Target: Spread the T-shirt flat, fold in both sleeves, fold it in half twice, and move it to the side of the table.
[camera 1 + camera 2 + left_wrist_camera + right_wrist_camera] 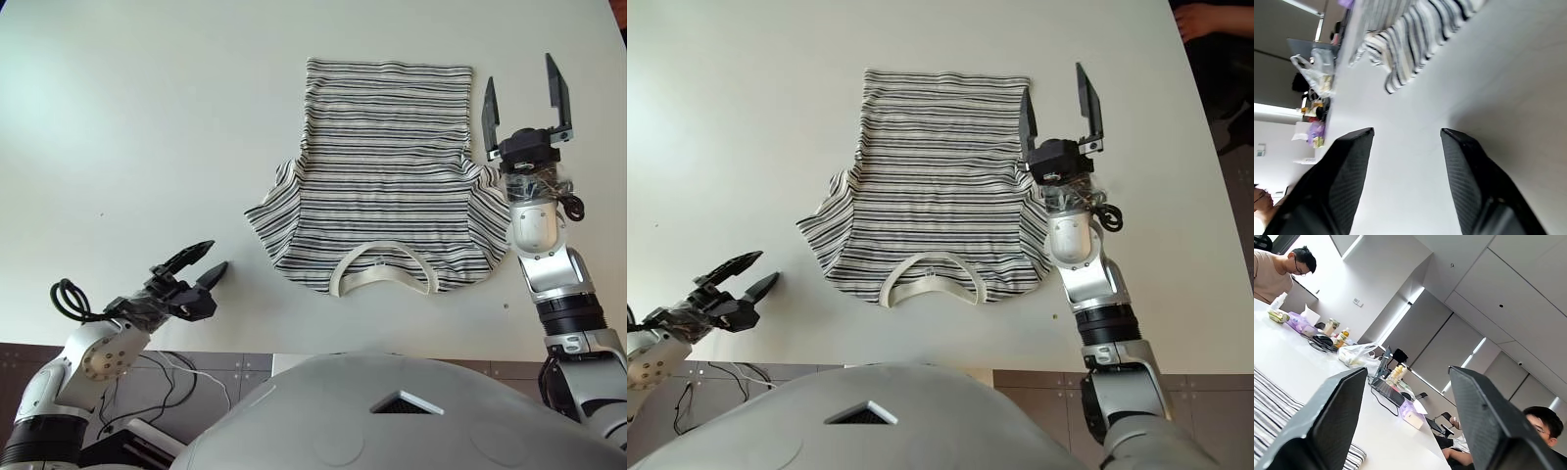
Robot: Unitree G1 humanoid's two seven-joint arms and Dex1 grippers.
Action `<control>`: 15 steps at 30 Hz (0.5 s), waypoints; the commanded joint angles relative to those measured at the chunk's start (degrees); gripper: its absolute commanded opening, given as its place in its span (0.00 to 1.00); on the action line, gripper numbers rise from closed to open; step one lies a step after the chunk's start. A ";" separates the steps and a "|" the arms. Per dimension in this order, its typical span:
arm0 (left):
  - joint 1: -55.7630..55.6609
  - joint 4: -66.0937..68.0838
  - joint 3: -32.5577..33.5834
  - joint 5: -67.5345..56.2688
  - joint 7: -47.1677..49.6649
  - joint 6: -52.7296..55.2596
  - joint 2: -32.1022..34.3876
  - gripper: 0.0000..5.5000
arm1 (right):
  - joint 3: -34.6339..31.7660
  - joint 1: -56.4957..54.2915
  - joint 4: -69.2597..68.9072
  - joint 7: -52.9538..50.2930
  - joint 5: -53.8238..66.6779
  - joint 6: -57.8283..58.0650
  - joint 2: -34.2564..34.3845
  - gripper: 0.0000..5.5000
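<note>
T-shirt (387, 176) lies spread mid-frame on the tabletop (147, 117). Sleeve folds, 2 halvings and the move seem left. Both jaws wide, empty.

1. You have bright, even light across the white surface (147, 117); shadows are faint.
2. A soft grey shadow falls on it beside the left pincer (1406, 131).
3. Bright windows (1400, 316) glow in your right wrist view.

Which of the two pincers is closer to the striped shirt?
The right pincer, right beside the T-shirt; the left pincer sits well apart over the table.
</note>
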 commanded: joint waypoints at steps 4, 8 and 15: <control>0.05 -0.46 -1.75 7.03 -0.66 4.88 1.19 0.55 | -7.34 6.76 -9.81 1.71 -0.47 3.71 1.54 0.56; -6.93 -0.99 -3.35 11.00 0.22 8.16 0.83 0.55 | -7.58 9.10 -11.41 1.90 -2.55 3.84 3.59 0.56; -15.57 -3.55 -7.99 17.45 0.98 10.57 0.84 0.55 | -10.71 10.86 -10.17 -0.65 -6.13 4.21 5.99 0.56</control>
